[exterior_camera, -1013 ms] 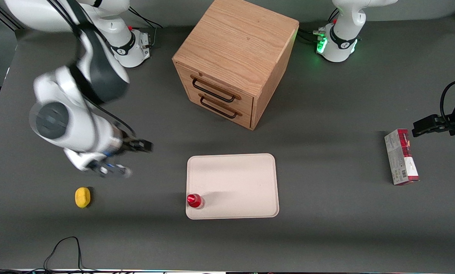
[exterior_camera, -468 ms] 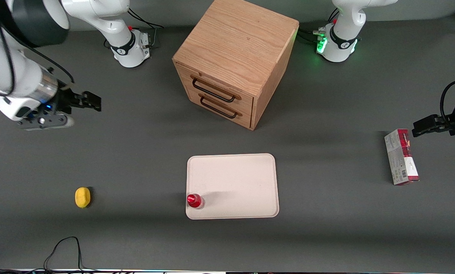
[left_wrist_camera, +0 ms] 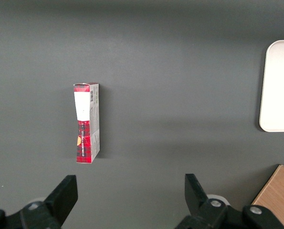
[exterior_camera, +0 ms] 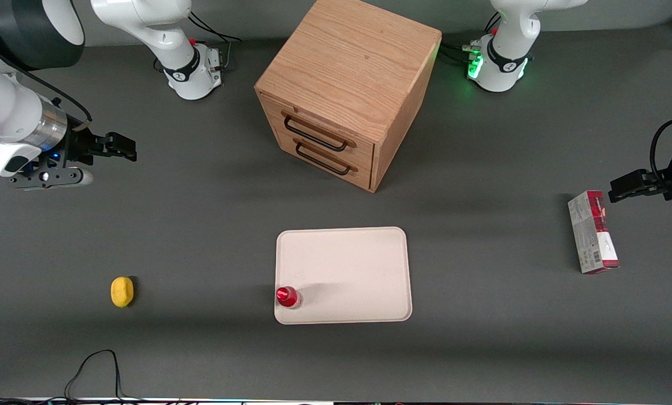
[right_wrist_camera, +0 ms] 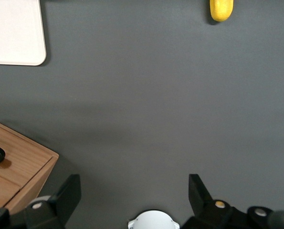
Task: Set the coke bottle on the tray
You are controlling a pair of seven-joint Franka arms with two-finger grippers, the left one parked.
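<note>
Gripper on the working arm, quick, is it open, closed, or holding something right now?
Gripper: open, fingers spread and holding nothing, up near the working arm's end of the table; the tiny red coke bottle stands on the cream-white rectangular tray.

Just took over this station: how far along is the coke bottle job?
Done: the coke bottle stands upright on the tray, at the corner nearest the front camera on the working arm's side. In hand: nothing; the gripper is open and empty above bare table toward the working arm's end, farther from the camera than the lemon. Nothing visibly left.
</note>
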